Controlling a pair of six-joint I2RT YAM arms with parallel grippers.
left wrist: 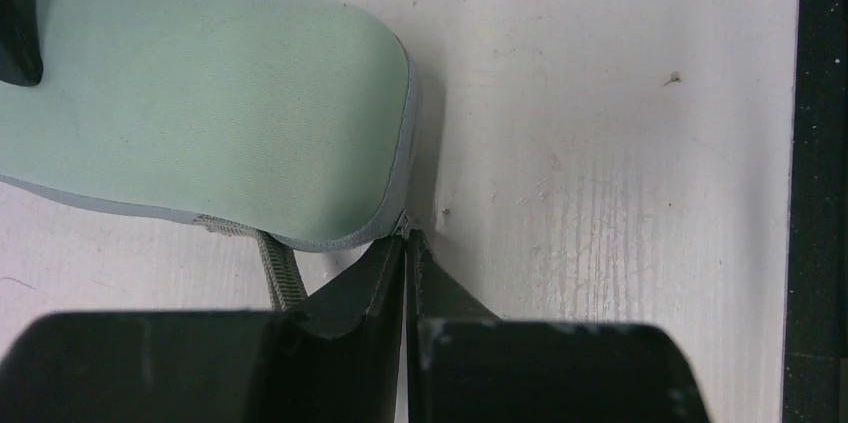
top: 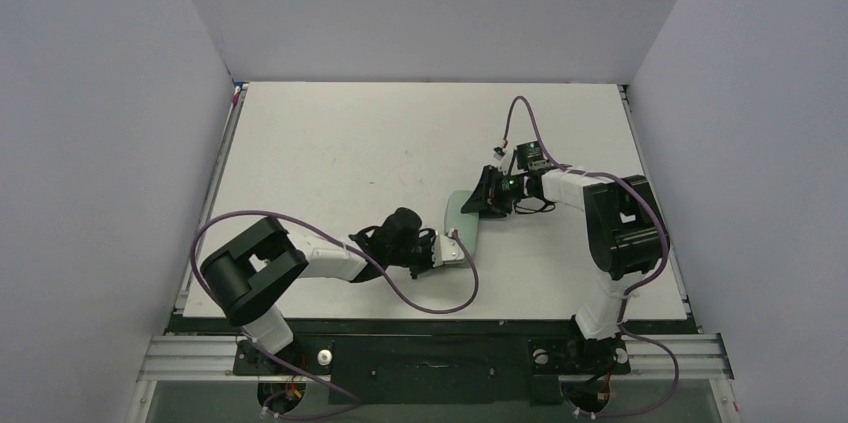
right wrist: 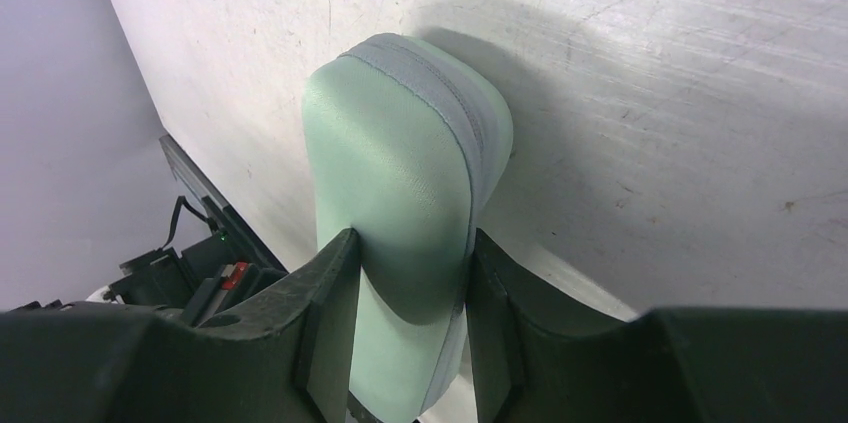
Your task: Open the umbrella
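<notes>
Nearest the top camera, the two arm bases are noted at the near edge of the white table [top: 340,143], with both arms reached inward over it. A mint-green case [top: 461,211] is found lying between them. The left gripper [top: 441,252] is set at its near end and the right gripper [top: 484,199] at its far end. No umbrella is seen in any view; it is judged to be zipped inside the case.

Left wrist view: the jaws are recorded as pressed flat together, tips touching the rounded corner of the case where the grey zip seam [left wrist: 409,123] comes round. A ribbed grey strap [left wrist: 281,279] is seen running out from under the case, beside one finger. Whether a zip tab is pinched between the tips cannot be told.

Right wrist view: the case is seen clamped across its width between the two fingers [right wrist: 330,338], its rounded end pointing away, the seam running over that end.

Step in hand, as judged: the case is being opened, and the umbrella itself is not yet reached. For the next move, a sure pinch on the zip tab is called for, with a pull along the seam while the case is held firm at the other end. A pull off that line could twist the case in the clamp.

No brand, label or writing can be read anywhere.
</notes>
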